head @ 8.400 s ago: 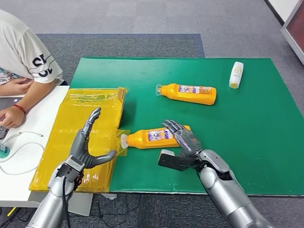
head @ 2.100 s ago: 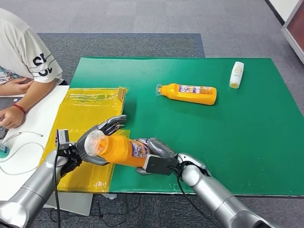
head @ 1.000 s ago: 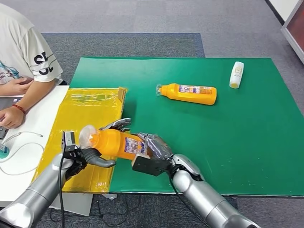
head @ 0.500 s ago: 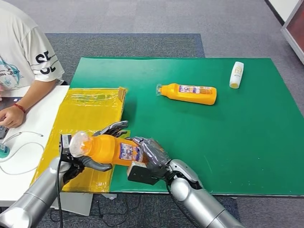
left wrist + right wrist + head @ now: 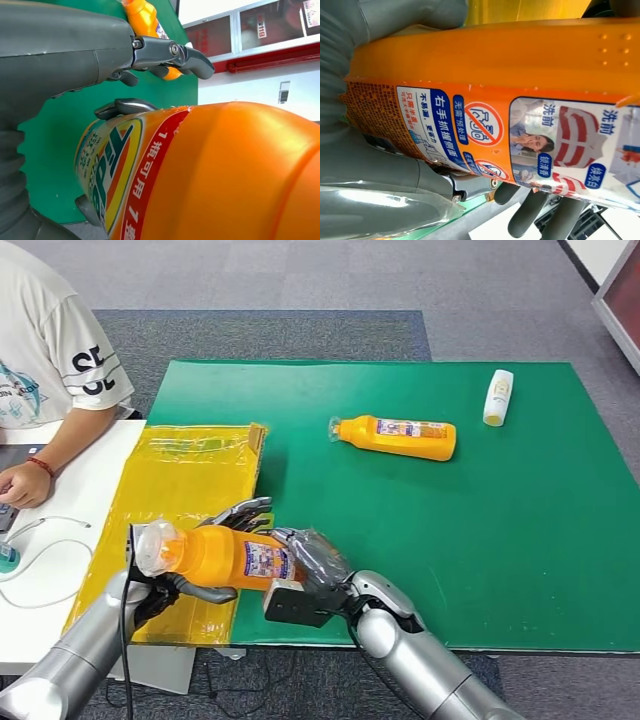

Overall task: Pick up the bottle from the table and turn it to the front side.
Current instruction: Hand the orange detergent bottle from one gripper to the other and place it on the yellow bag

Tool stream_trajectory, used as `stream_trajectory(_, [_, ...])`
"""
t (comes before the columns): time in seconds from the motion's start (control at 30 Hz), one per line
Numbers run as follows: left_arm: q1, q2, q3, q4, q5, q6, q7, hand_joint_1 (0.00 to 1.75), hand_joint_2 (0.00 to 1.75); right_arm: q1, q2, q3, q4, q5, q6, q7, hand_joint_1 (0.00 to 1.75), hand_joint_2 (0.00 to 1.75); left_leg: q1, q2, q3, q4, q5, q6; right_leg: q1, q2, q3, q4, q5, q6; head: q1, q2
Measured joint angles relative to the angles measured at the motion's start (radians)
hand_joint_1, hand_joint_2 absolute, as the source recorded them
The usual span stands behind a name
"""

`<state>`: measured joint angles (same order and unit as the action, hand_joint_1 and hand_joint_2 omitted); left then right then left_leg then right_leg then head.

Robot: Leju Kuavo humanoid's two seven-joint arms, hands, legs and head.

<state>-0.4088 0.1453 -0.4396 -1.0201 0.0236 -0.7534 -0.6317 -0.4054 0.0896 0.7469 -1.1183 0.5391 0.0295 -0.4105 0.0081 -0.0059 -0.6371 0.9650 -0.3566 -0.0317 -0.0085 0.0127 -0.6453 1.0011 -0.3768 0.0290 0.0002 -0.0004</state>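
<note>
Fingers (image 5: 241, 512) of left hand (image 5: 198, 558) and right hand (image 5: 311, 558) both clasped orange bottle (image 5: 226, 554), lifted above desk (image 5: 453, 540) near edge; long axis level, cap end toward robot's left; base hidden by right hand; label partly covered

Silver arms, black cable on left forearm; right robot hand (image 5: 313, 558) dark grey, clear-wrapped.

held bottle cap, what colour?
Clear, see-through plastic on the orange held bottle, at the left hand end. The head view shows it best.
</note>
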Motion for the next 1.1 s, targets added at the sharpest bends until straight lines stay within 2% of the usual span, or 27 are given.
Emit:
stream_trajectory(0.23, [-0.015, -0.004, -0.002, 0.0, -0.003, 0.001, 0.0, 0.0, 1.75, -0.031, 0.008, 0.016, 0.034, -0.02, 0.029, 0.006, 1.75, 1.75, 0.0, 0.0, 0.0, 0.0, 0.0, 0.0, 0.0, 0.0, 0.0, 0.0, 0.0, 0.0, 0.0, 0.0])
stream_trajectory(0.47, [-0.026, -0.024, -0.01, -0.019, -0.007, 0.004, 0.0, 0.0, 1.75, -0.065, 0.023, 0.027, 0.105, -0.096, 0.071, -0.007, 1.75, 1.75, 0.0, 0.0, 0.0, 0.0, 0.0, 0.0, 0.0, 0.0, 0.0, 0.0, 0.0, 0.0, 0.0, 0.0])
stream_trajectory(1.1, [-0.046, -0.043, -0.015, -0.028, -0.006, 0.015, 0.0, 0.0, 1.75, -0.102, 0.044, 0.024, 0.289, -0.144, 0.089, -0.007, 1.75, 1.75, 0.0, 0.0, 0.0, 0.0, 0.0, 0.0, 0.0, 0.0, 0.0, 0.0, 0.0, 0.0, 0.0, 0.0])
